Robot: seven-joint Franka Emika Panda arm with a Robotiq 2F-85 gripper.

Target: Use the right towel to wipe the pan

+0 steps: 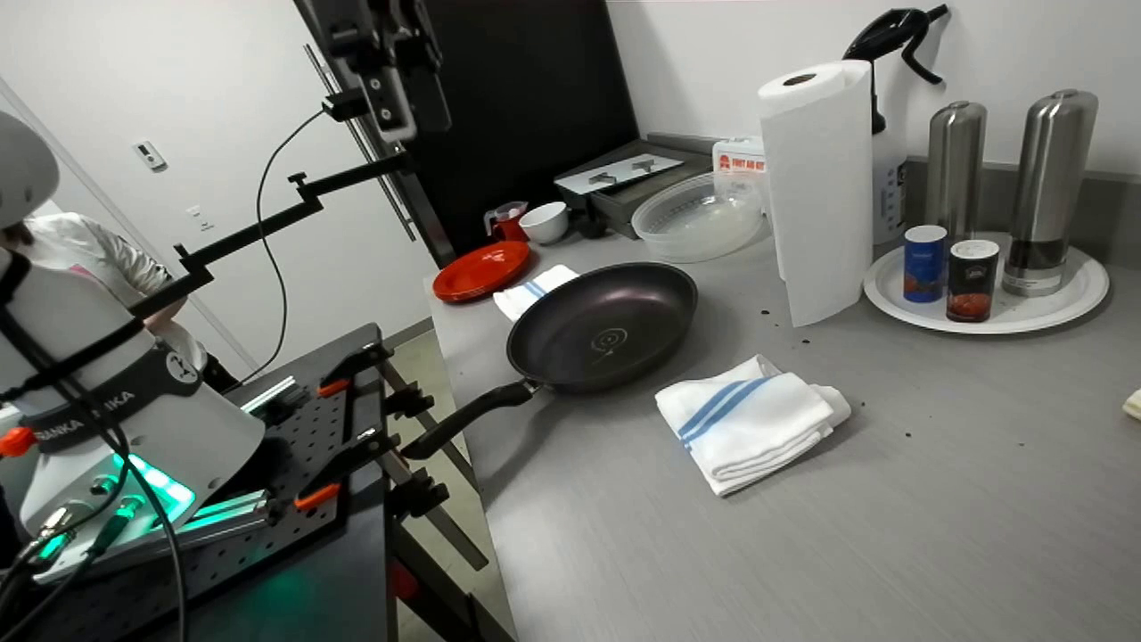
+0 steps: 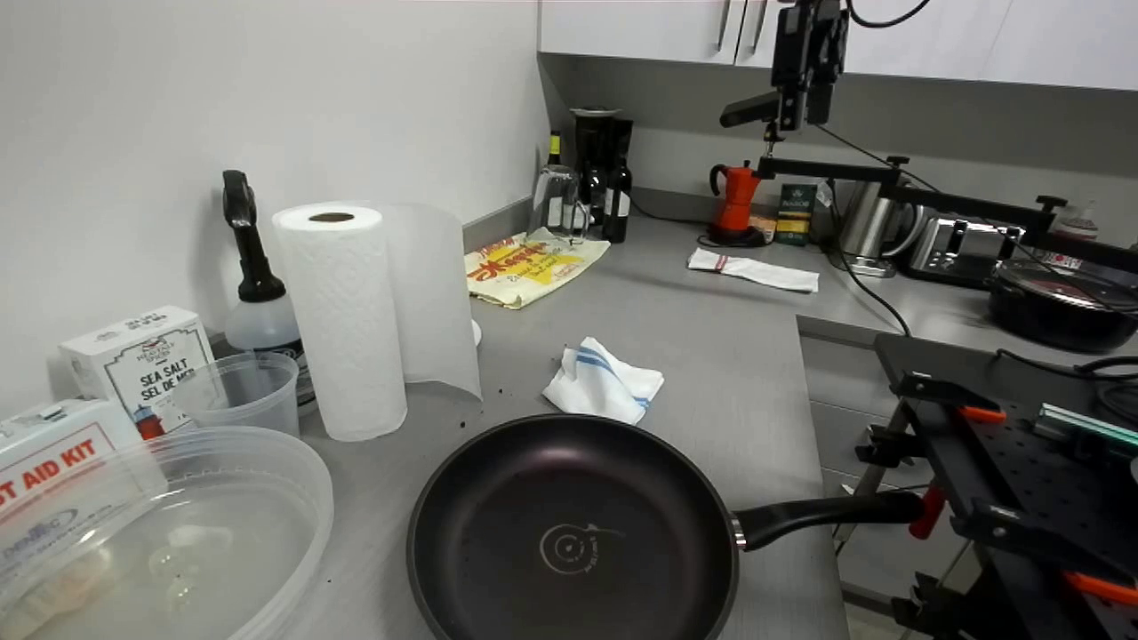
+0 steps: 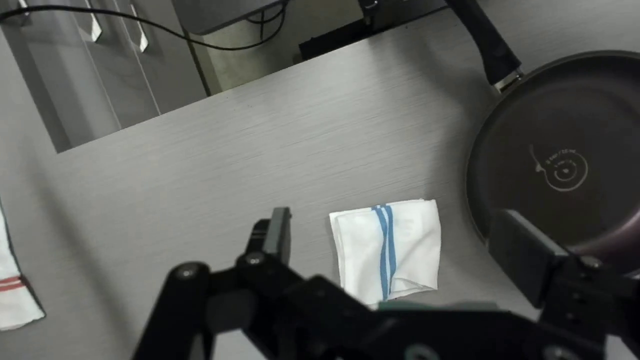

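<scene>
The hand (image 3: 397,235) is held high above the counter (image 1: 847,553) and, in both exterior views, is pointed downward. In the wrist view its fingers (image 3: 525,255) are set wide apart, at 9 and 3 o'clock, and the right towel (image 3: 382,245) is framed in the gap between them, lying well below on the counter. The towel is loosely folded, with its blue stripes turned upward. The pan (image 3: 575,165) is shown there at 2 o'clock from the towel, with a narrow strip of counter between the two; its handle (image 3: 482,45) is aimed at 11 o'clock, and its rim is partly covered from view by the finger at 3 o'clock.

In an exterior view, with the middle of the pan taken as the centre of the dial, the arm (image 1: 98,303) is mounted at 9 o'clock, its links nearer the hand being cut off by the frame, and the hand is seen between 10 and 11. The paper-towel roll (image 1: 820,192) is stood upright at 2 o'clock, and a second blue-striped cloth (image 1: 535,287) is partly hidden behind the pan at 10. In an exterior view where a red-striped cloth (image 2: 756,273) is also shown, the towel is placed at 12 o'clock from the pan and the hand at 1.
</scene>
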